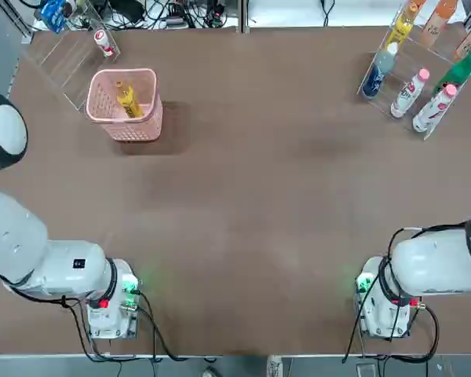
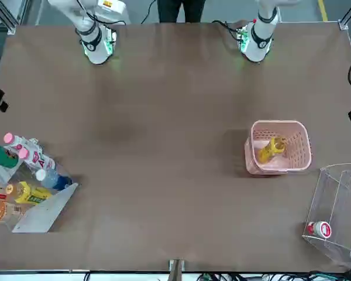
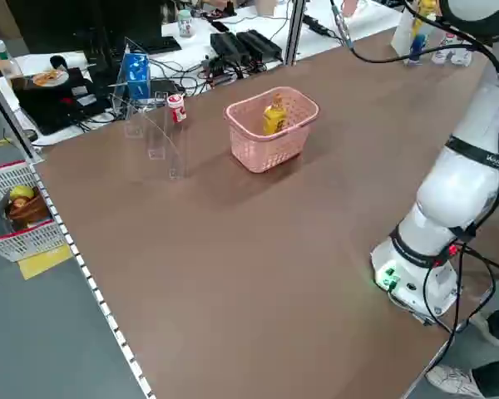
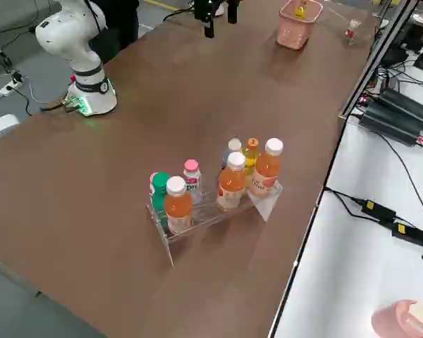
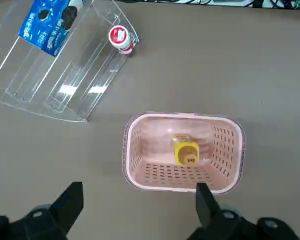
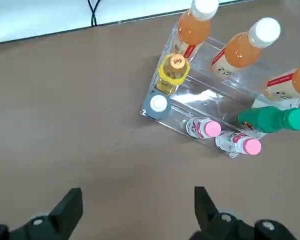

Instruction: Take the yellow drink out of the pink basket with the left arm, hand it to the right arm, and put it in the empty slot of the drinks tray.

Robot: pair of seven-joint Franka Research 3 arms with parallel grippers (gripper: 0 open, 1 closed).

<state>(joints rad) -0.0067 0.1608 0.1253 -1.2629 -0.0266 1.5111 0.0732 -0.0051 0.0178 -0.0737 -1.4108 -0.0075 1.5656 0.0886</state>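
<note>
Right gripper (image 6: 135, 212) jaws spread wide, empty, over bare bench (image 6: 65, 125).
Drinks tray (image 6: 210, 120) well beyond the jaws: orange bottles, yellow-labelled bottle, white-capped blue bottle, green bottle, two pink-capped white bottles.

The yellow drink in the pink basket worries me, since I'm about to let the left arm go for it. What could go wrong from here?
1. The yellow drink stands upright in the pink basket, so the open left gripper may close off-centre or catch the rim.
2. The basket looks light and unfixed; a nudge could shift it toward the clear acrylic box.
3. The drinks tray is crowded, so placing could knock a neighbouring bottle.
</note>
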